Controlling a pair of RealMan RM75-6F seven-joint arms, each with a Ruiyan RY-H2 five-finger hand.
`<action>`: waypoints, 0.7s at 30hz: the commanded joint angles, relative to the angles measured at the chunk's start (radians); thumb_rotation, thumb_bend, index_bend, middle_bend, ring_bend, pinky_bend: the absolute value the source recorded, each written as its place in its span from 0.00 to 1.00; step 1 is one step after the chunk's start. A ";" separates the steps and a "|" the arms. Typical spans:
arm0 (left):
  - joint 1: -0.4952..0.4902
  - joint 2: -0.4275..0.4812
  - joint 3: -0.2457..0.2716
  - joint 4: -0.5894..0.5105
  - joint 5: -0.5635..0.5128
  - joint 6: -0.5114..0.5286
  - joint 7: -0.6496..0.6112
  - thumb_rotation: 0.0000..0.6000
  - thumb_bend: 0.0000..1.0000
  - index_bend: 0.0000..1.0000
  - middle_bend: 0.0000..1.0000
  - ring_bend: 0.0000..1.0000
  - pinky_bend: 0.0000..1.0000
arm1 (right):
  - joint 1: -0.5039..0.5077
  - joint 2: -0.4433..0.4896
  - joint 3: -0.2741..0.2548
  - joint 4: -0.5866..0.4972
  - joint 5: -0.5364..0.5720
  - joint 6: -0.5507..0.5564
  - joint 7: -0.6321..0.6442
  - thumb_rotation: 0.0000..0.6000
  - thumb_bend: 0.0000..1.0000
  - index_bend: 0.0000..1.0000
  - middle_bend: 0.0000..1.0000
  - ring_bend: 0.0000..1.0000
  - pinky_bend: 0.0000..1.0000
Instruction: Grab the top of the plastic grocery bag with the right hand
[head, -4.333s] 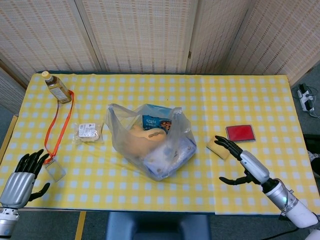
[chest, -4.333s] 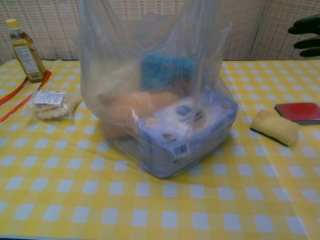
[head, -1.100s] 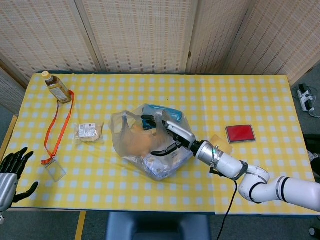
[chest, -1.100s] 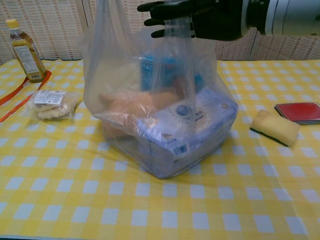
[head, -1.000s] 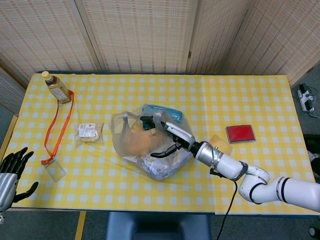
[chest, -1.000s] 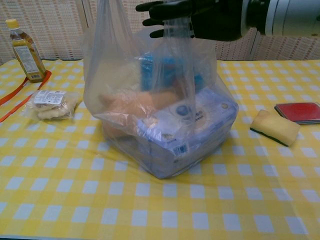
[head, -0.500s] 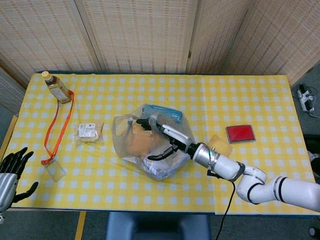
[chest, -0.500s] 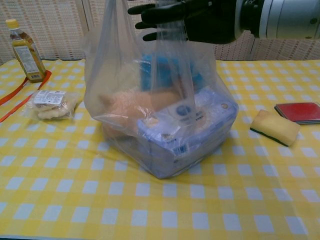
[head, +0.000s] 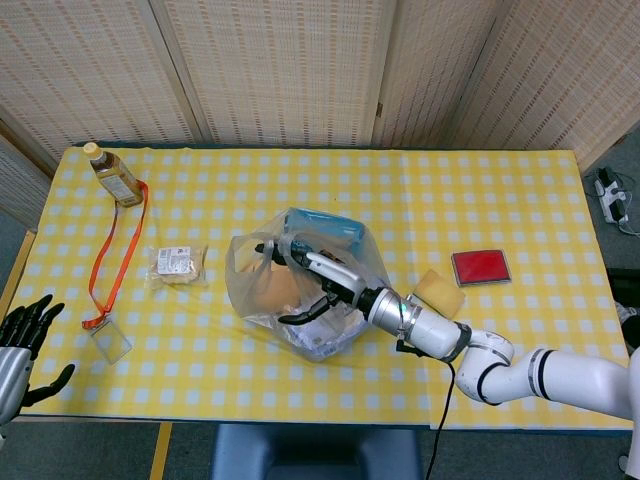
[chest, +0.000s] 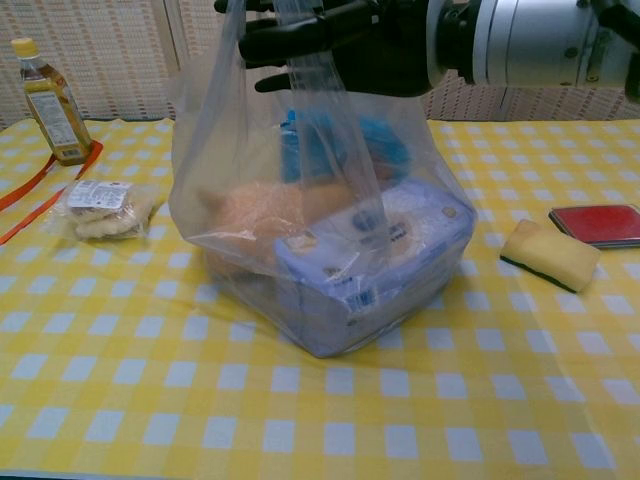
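My right hand (chest: 330, 45) is over the mouth of the plastic grocery bag (chest: 300, 210), fingers (head: 285, 248) spread apart and reaching across the bag's top, thumb lower on the near side; bag film drapes across the fingers, but I can't tell if any of it is actually gripped. The bag stands mid-table on the yellow checked tablecloth (head: 500, 200), holding a blue-white box (chest: 380, 260), a tan item and a blue pack. Right of the bag: a yellow sponge (head: 438, 292), then a red case (head: 481, 266). Left of the bag: a wrapped snack (head: 175, 264), an orange lanyard (head: 115, 250), and a tea bottle (head: 112, 174) far back-left. My left hand (head: 22, 350) hangs off the table's near-left corner, fingers apart, empty.
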 joint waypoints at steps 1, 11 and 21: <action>0.001 0.000 0.000 -0.001 0.001 0.003 0.000 1.00 0.35 0.00 0.03 0.02 0.00 | 0.008 -0.012 0.007 0.008 0.006 -0.007 -0.001 1.00 0.24 0.10 0.00 0.00 0.00; 0.005 0.004 0.000 0.003 0.005 0.010 -0.014 1.00 0.35 0.00 0.03 0.02 0.00 | 0.044 -0.060 0.029 0.043 0.009 -0.032 0.013 1.00 0.24 0.10 0.00 0.00 0.00; 0.008 0.008 0.002 0.004 0.010 0.017 -0.024 1.00 0.35 0.00 0.03 0.02 0.00 | 0.075 -0.108 0.048 0.086 0.013 -0.037 0.003 1.00 0.24 0.10 0.00 0.00 0.00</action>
